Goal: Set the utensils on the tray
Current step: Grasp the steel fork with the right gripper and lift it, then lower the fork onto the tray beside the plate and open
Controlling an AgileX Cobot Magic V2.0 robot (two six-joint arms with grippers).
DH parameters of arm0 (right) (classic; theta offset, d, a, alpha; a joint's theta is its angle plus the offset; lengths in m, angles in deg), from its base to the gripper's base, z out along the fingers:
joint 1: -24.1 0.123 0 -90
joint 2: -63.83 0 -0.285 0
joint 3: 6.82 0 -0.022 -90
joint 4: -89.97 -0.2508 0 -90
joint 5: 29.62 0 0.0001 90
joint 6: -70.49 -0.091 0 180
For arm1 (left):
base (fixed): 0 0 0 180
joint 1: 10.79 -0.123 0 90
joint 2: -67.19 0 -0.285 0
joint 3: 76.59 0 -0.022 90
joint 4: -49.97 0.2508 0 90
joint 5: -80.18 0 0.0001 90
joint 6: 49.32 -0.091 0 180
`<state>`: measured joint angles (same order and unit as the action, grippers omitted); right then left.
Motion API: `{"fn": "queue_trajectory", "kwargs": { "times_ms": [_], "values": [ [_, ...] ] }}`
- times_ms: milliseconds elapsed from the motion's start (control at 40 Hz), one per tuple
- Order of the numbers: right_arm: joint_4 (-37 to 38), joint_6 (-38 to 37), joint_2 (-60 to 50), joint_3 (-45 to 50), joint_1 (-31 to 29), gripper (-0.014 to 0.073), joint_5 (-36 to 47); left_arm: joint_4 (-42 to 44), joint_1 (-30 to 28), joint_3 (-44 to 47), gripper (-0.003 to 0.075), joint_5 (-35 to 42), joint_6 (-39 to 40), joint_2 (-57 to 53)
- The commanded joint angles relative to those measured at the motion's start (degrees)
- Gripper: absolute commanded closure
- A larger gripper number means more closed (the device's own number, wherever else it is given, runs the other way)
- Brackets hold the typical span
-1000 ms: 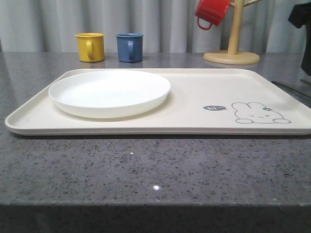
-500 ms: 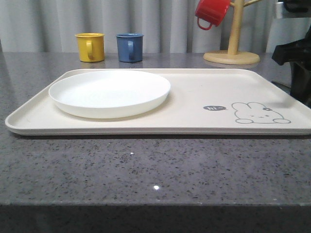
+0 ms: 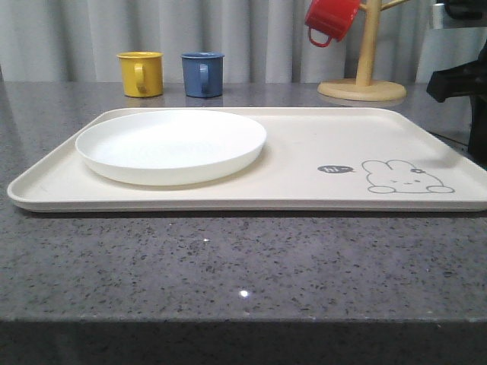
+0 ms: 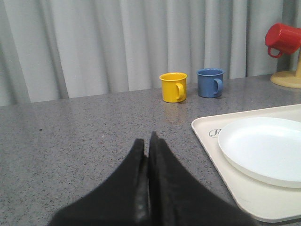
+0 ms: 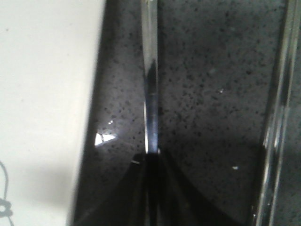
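Left gripper (image 4: 149, 155): matte black, tapered wedge fingers; right gripper (image 5: 151, 162) likewise black; dark angular arm housing (image 3: 460, 76).

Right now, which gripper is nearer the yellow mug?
Left. The left gripper rests on the counter facing the yellow mug; the right gripper is beside the cream tray's right end.

Silver utensil (image 5: 150, 94) beside cream tray (image 5: 47, 94)
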<state>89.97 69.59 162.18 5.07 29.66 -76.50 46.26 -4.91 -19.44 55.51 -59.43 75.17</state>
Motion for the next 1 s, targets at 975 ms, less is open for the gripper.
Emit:
{"fn": "queue_trajectory", "kwargs": {
  "times_ms": [975],
  "values": [
    [5.4,-31.1,5.3,-22.8,27.5,0.0536,-9.0,-0.5,0.0,-1.5,0.0738,4.8,0.4,0.7]
  ]
}}
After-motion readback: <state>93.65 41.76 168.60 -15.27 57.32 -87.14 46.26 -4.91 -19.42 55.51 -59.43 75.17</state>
